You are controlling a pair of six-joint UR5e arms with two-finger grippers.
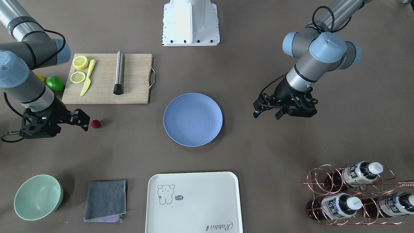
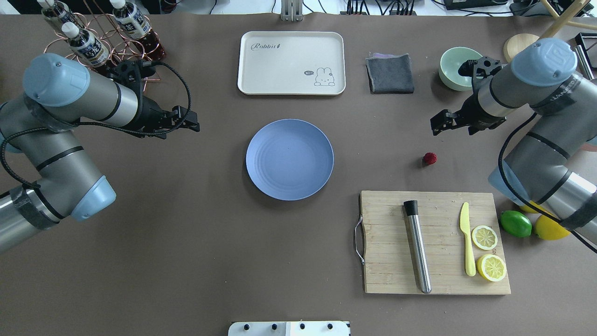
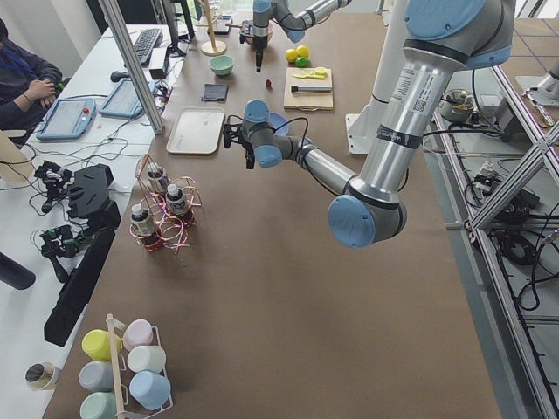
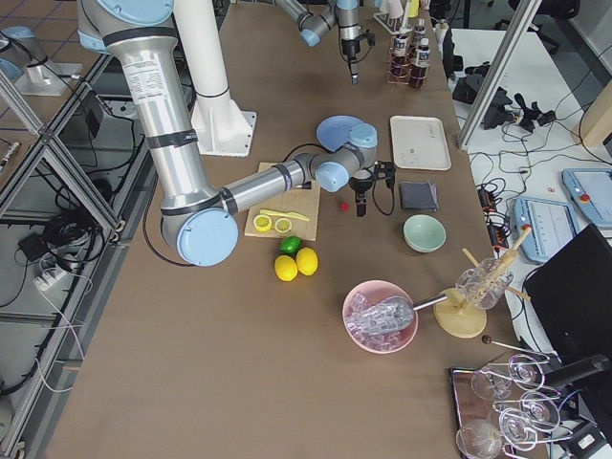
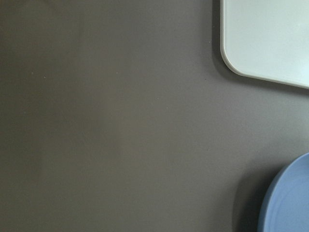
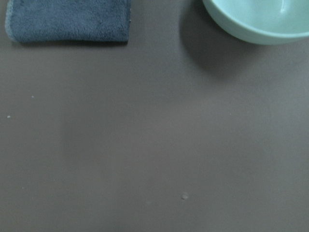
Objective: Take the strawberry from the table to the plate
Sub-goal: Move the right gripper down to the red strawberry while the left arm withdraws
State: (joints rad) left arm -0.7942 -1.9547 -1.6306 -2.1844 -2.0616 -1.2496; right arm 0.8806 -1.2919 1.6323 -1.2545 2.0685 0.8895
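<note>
Bumpy red strawberry (image 2: 429, 158) on matte tabletop (image 2: 186, 242), 3 o'clock of ringed round plate (image 2: 289, 159) overhead. Right gripper (image 2: 437, 124), left gripper (image 2: 192, 120): empty, jaws apart.

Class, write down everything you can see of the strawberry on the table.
The strawberry is tiny, dark red, roundish and bumpy. It lies on the table, just off the wooden cutting board's edge and well apart from the blue plate. The right end effector hangs close beside it without gripping it; only the table touches it.

Picture edges cut off the plate (image 5: 289, 203) and tray (image 5: 270, 38) in the left wrist view, the bowl (image 6: 256, 21) and cloth (image 6: 67, 19) in the right.
</note>
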